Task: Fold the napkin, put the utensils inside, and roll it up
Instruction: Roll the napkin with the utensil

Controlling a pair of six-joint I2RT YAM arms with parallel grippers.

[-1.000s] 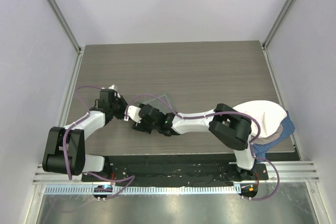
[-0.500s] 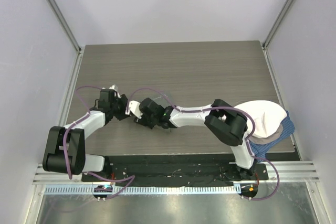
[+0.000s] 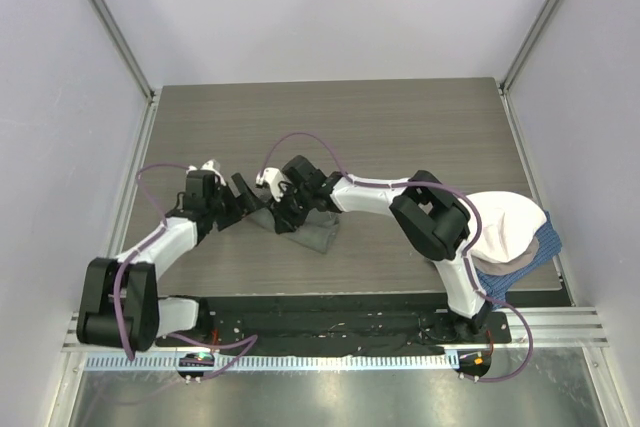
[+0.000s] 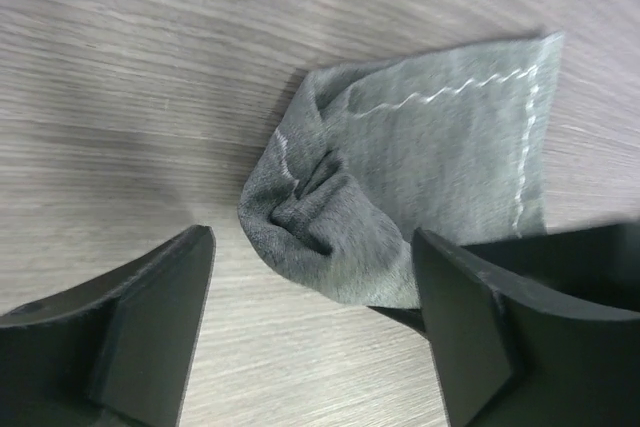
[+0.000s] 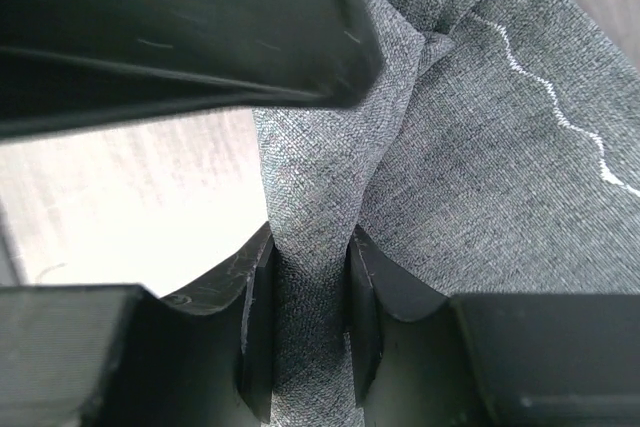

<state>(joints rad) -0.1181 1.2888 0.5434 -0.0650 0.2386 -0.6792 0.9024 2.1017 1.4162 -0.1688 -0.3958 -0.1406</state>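
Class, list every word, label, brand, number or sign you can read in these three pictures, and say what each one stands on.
None can be read.
The napkin bears only pale stitching, no print.
The table shows bare wood grain, no lettering.
The white cloth and checked cloth carry no readable marks.
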